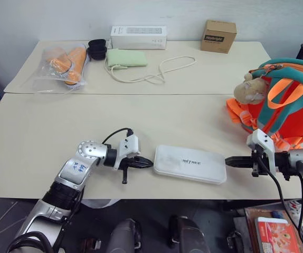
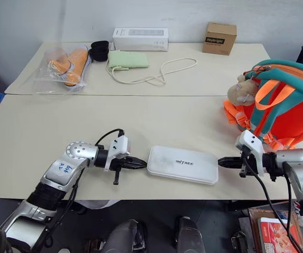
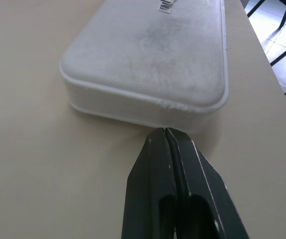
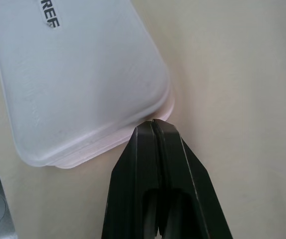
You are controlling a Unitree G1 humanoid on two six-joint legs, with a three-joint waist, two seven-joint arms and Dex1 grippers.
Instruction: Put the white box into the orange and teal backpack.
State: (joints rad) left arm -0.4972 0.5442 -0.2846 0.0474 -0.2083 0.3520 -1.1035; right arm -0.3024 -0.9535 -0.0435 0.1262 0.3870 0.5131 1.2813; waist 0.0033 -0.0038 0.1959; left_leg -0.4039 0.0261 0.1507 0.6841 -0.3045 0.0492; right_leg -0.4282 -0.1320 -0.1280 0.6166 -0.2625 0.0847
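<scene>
white box (image 1: 190,164) at the table's (image 1: 46,137) near edge, pinched endwise between closed, empty left gripper (image 1: 147,163) and right gripper (image 1: 230,161); smooth ends could slip out.

Lab or office room: two plain beige tables (image 1: 62,137) against white wall, loose cables underneath.

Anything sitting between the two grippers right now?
Only the white box, flat on the table: shut left gripper at one end, shut right gripper at the other. Head views.
</scene>
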